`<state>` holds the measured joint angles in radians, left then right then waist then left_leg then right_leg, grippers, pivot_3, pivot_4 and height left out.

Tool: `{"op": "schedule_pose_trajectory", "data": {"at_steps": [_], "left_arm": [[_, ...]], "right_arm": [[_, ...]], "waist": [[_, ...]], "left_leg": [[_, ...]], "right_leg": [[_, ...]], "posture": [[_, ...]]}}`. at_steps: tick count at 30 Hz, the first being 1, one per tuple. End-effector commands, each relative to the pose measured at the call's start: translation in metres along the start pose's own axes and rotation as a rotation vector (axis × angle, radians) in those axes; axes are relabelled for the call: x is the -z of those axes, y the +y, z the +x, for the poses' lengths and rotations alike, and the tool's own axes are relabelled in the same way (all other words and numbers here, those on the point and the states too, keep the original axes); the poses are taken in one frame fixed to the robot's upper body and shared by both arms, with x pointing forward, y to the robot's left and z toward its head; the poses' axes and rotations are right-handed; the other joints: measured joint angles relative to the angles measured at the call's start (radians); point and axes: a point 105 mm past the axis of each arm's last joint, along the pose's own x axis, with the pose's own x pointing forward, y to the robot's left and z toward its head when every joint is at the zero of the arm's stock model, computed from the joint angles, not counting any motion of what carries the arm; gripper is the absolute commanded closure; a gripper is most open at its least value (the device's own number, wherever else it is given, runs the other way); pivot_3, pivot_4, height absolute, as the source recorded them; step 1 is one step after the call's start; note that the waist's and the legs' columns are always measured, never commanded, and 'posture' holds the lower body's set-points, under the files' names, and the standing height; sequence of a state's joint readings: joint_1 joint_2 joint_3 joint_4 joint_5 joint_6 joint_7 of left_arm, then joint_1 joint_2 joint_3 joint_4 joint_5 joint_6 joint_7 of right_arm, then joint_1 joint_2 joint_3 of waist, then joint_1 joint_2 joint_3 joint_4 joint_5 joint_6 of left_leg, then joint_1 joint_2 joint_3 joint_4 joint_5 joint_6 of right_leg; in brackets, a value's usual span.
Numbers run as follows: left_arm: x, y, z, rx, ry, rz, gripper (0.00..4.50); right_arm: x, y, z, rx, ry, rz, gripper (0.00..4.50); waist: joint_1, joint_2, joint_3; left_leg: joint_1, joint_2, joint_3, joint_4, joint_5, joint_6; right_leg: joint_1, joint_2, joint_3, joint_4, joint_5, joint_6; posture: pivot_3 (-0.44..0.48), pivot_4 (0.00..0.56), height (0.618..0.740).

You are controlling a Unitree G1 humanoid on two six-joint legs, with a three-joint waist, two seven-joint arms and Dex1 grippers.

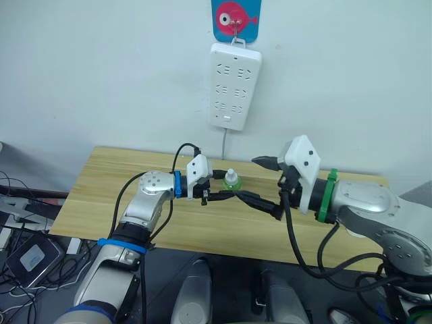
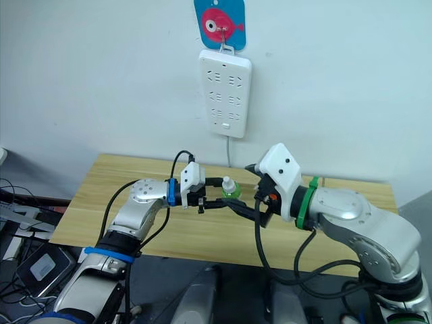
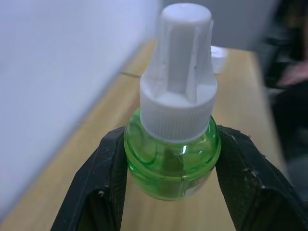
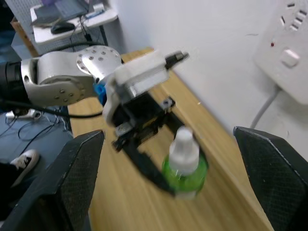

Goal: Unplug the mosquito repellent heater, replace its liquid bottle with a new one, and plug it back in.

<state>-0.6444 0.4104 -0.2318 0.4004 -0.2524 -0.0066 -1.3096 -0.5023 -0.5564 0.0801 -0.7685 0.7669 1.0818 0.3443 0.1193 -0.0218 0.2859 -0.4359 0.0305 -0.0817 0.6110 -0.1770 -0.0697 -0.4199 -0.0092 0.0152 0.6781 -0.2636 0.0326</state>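
Capped green bottle (image 3: 172, 159) upright above the table (image 1: 94, 202), pinched by left gripper (image 1: 226, 187); right gripper (image 1: 268, 185) spread wide beside it

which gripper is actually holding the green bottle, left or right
The left gripper: its black fingers clamp the capped green bottle. The right gripper is spread open, apart from it.

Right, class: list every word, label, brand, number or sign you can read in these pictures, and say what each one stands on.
None can be read.
Fish sign above the power strip: a pink fish drawing, no words.
Power strip: socket holes and a switch, no legible print.
Green bottle in the left gripper: white cap with plain ribs; no print visible.
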Motion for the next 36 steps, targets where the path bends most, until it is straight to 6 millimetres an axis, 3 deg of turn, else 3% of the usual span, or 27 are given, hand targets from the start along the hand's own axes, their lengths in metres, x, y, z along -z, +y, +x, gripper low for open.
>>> {"op": "schedule_pose_trajectory", "data": {"at_steps": [1,5,8,11,17,21,24,29,33,36], "left_arm": [[-0.018,0.003,0.003,0.082,-0.031,0.032,2.27],[-0.022,0.006,0.008,0.123,-0.030,0.062,2.27],[-0.026,0.010,0.011,0.119,-0.047,0.064,2.27],[-0.026,0.010,0.013,0.126,-0.058,0.059,2.27],[-0.028,0.009,0.013,0.132,-0.071,0.055,2.27],[-0.029,0.009,0.013,0.129,-0.077,0.053,2.27],[-0.030,0.008,0.013,0.127,-0.080,0.053,2.27],[-0.030,0.008,0.012,0.120,-0.079,0.050,2.27],[-0.028,0.007,0.011,0.116,-0.073,0.043,2.27],[-0.026,0.007,0.010,0.112,-0.069,0.040,2.27]], "right_arm": [[-0.010,0.001,0.005,-0.002,-0.059,-0.007,0.00],[-0.008,0.000,0.007,0.023,-0.086,0.043,0.00],[0.004,-0.003,0.003,0.040,-0.072,0.059,0.56],[0.015,-0.005,-0.003,0.060,-0.058,0.069,1.59],[0.035,-0.013,-0.004,0.103,-0.048,0.073,1.59],[0.056,-0.027,0.019,0.125,-0.043,0.093,1.59],[0.071,-0.024,0.028,0.113,-0.045,0.093,1.59],[0.075,-0.020,0.032,0.091,-0.078,0.085,1.59],[0.072,-0.017,0.031,0.070,-0.108,0.086,2.43],[0.069,-0.015,0.031,0.050,-0.127,0.098,3.36]], "waist": [[-0.003,0.000,0.000],[-0.016,0.000,-0.001],[-0.021,-0.001,-0.001],[-0.031,-0.001,-0.001],[-0.053,-0.002,-0.002],[-0.074,-0.002,-0.002],[-0.077,-0.002,-0.003],[-0.072,-0.002,-0.003],[-0.069,-0.002,-0.003],[-0.069,-0.002,-0.003]], "left_leg": [[0.000,0.000,0.000,0.000,0.000,0.000],[0.000,0.000,0.000,0.000,0.000,0.000],[0.000,0.000,0.000,0.000,0.000,0.000],[0.000,0.000,0.000,0.000,0.000,0.000],[0.001,0.000,0.000,0.001,0.000,0.000],[0.002,0.000,0.000,0.001,0.001,0.001],[0.002,0.001,-0.001,0.001,0.001,0.001],[0.001,0.000,-0.001,0.000,0.001,0.001],[0.001,0.000,-0.001,0.001,0.001,0.001],[0.001,0.000,-0.001,0.001,0.001,0.001]], "right_leg": [[0.000,0.000,0.000,0.000,0.000,0.000],[0.000,0.000,0.000,0.000,0.000,0.000],[0.000,0.000,0.000,0.000,0.000,0.000],[0.000,0.000,0.000,0.000,0.000,0.000],[0.000,0.000,0.000,0.002,0.000,0.000],[0.000,0.000,0.000,0.002,0.000,0.001],[0.000,0.001,0.000,0.003,0.000,0.001],[0.000,0.001,0.000,0.003,0.001,-0.001],[0.000,0.001,0.000,0.003,0.001,-0.001],[0.000,0.001,0.000,0.003,0.001,-0.001]], "posture": [[0.213,0.217,0.740],[0.200,0.206,0.740],[0.194,0.202,0.740],[0.191,0.198,0.740],[0.198,0.200,0.740],[0.198,0.200,0.740],[0.215,0.209,0.740],[0.225,0.214,0.740],[0.229,0.221,0.740],[0.231,0.225,0.740]]}}
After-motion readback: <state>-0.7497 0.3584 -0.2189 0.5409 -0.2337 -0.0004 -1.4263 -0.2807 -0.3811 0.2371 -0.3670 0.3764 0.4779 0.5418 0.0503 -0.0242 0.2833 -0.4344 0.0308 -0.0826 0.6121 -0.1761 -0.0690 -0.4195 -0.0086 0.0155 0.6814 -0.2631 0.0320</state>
